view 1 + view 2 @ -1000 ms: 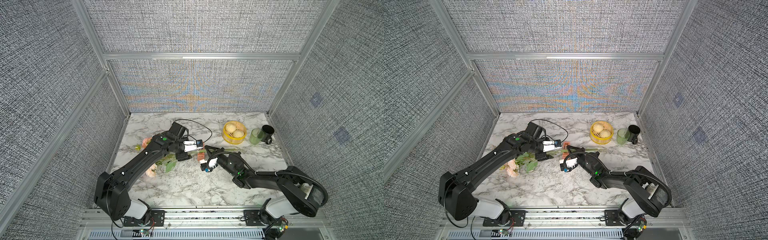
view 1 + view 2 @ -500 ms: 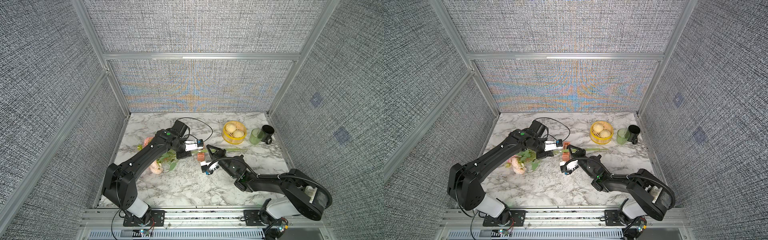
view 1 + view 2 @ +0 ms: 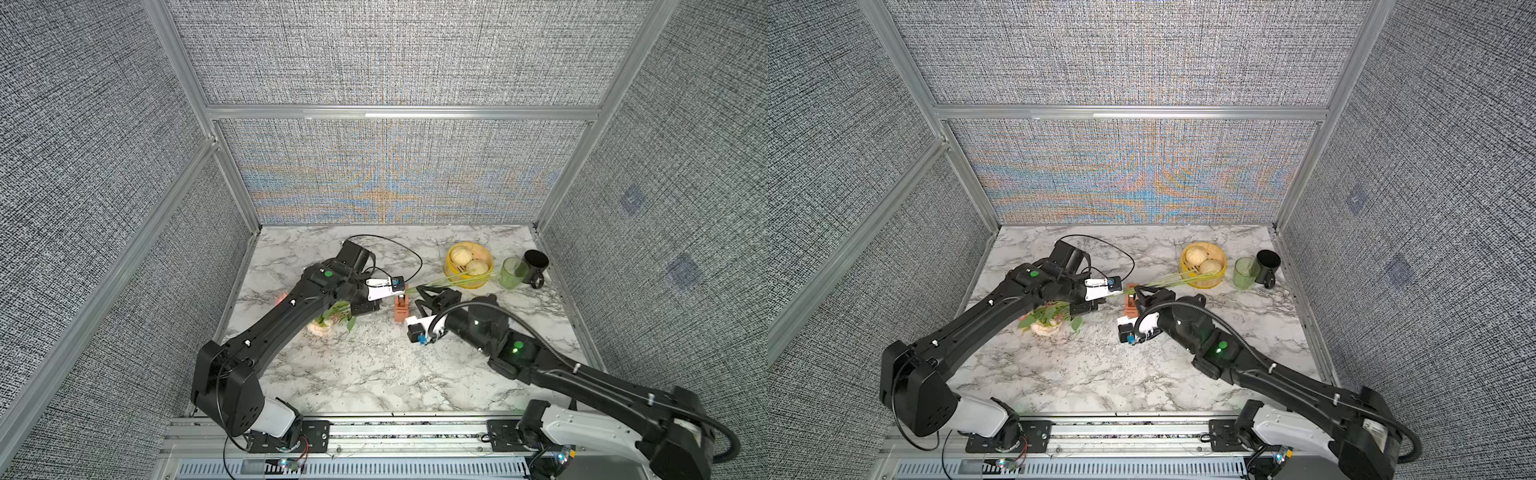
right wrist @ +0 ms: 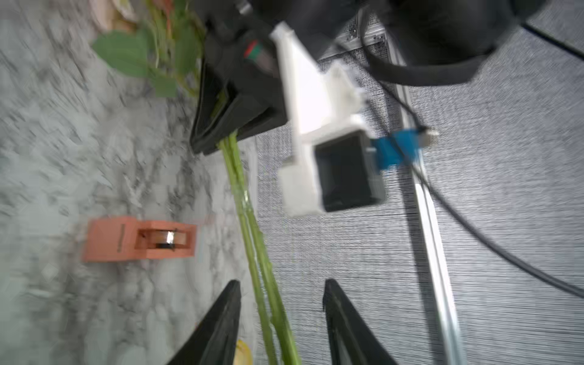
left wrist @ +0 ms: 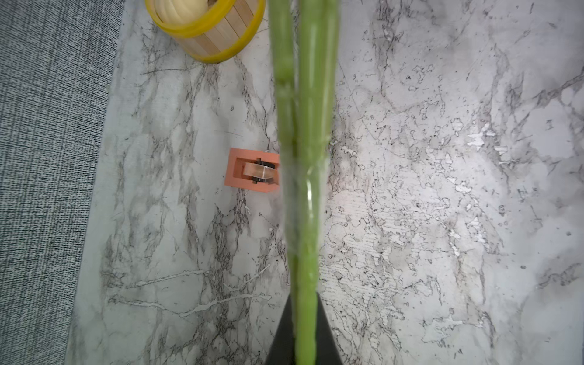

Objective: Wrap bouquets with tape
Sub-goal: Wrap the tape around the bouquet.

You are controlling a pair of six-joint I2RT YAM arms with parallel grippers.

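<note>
top views: i see both arms meeting mid-table over the marble top (image 3: 374, 365).
bouquets (image 3: 330, 320): blooms and leaves lie on the marble under the left arm, which hides part of them. the stems (image 3: 453, 281) run raised toward the steamer basket (image 3: 469, 285), and their tips cross its front.
left pincer (image 3: 376, 306): on the stems just past the leaves. its white camera bracket covers the hold from up here.
right pincer (image 3: 428, 297): at the stems, between the left pincer and the basket.
tape dispenser (image 3: 401, 311): salmon block on the marble beneath the stems, between the two pincers.
around: two buns (image 3: 461, 257) in the basket. a green cup (image 3: 513, 274) stands just beside a black mug (image 3: 536, 264), near the side wall.
left wrist view: the pincer is clamped tight on the green stems, no gap showing.
in the way: the stems run down the middle of my picture and cover one end of the dispenser. the tape roll (image 5: 259, 170) shows in its slot.
right wrist view: blurred.
right pincer here: its fingers (image 4: 221, 322) stand apart with the stems passing between them. i cannot tell whether either touches.
beyond: the stems come out of the left pincer's black tips, and the dispenser lies on the marble beside them.
</note>
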